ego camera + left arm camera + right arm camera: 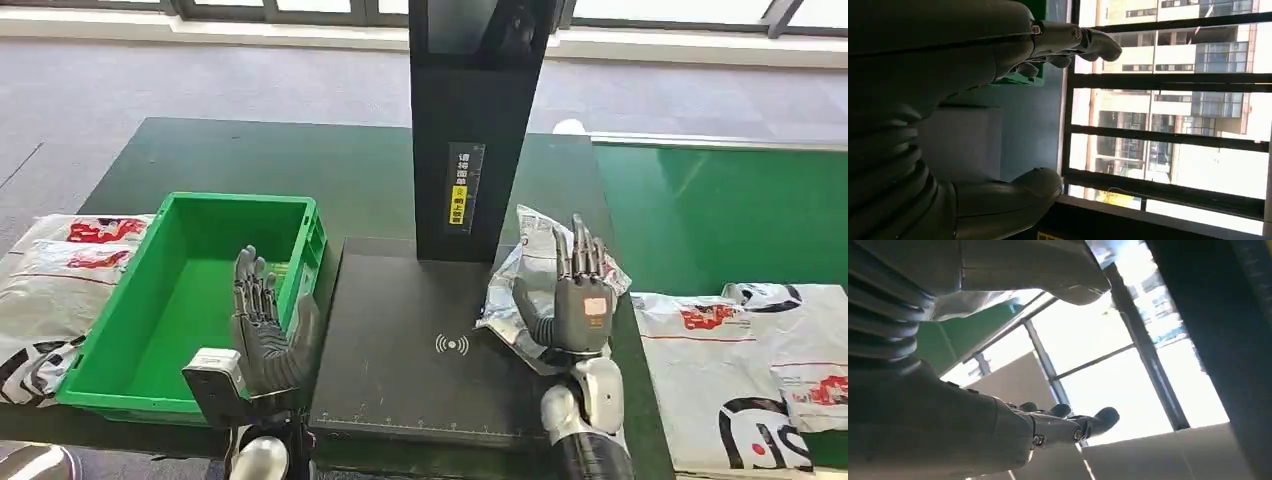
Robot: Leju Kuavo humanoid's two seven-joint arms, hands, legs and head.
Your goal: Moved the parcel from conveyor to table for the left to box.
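A crumpled silver-white parcel (522,262) lies at the right edge of the black scanner platform (400,340). My right hand (575,298) stands upright just in front of it, fingers spread and holding nothing; whether it touches the parcel I cannot tell. The right wrist view shows this same right hand (948,430) with its fingers (1088,422) stretched out and bare. My left hand (265,325) is raised with its fingers apart beside the right wall of the green box (105,300), which has nothing in it. Seen from the left wrist, the left hand (948,100) holds nothing.
A black post (470,130) rises from the back of the platform. The green conveyor (720,210) runs along the right, with white printed parcels (730,370) at its near end. More white parcels (50,280) lie left of the box.
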